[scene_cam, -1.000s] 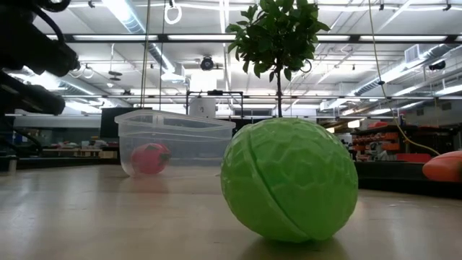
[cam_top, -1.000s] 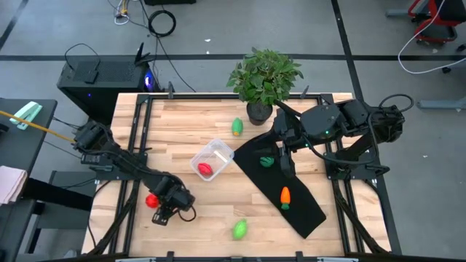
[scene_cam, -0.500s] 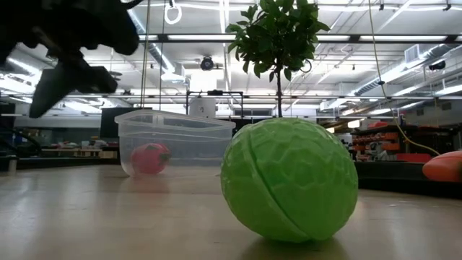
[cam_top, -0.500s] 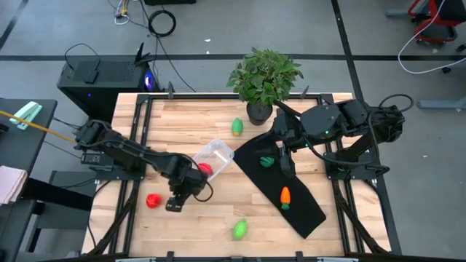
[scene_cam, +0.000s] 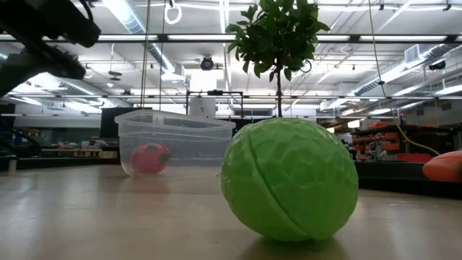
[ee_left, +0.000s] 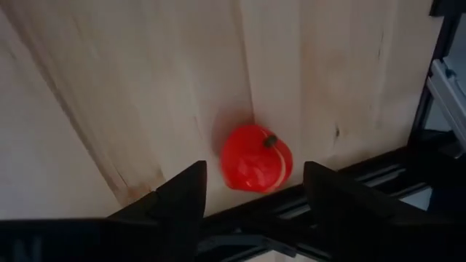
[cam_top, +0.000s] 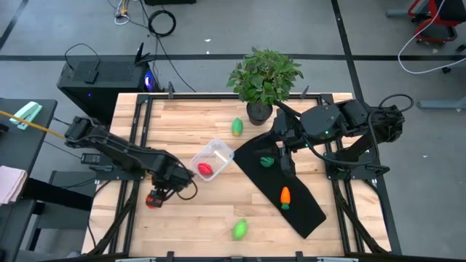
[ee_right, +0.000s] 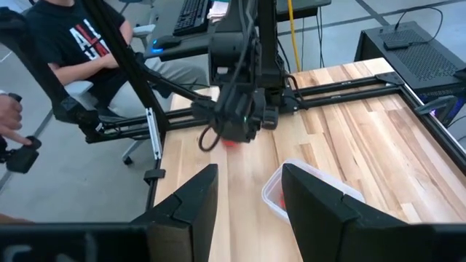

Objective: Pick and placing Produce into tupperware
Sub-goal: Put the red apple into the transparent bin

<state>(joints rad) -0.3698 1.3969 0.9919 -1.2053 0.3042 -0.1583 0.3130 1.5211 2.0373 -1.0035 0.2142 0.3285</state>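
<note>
Since half a second ago the left arm has swung back from beside the tupperware (cam_top: 212, 160) toward the desk's (cam_top: 218, 218) left edge, and the left gripper (cam_top: 154, 199) now hangs over the loose red piece (ee_left: 256, 157); the right arm and the rest of the produce have not shifted.

The main risk, as I judge it, is the edge. The red piece lies near the black frame rail (ee_left: 349, 182) at the rim of the desk. If the jaws come down off-centre, one finger could strike the rail or nudge the round toy, and it could roll off the wood into the gap by the frame. A smooth, rounded shape may also squirt out of a pinch that closes too low or too far to one side.

The left jaws stand apart, and in the left wrist view the red piece sits ahead of them, centred in the gap between the two fingers, not yet touched. It is below the fingertips, so a descent is needed before any closing.

The right gripper (ee_right: 244, 200) waits over the black mat (cam_top: 306, 211), its jaws apart and empty, with the tupperware and the other red piece (cam_top: 205, 169) inside it ahead of them.
</note>
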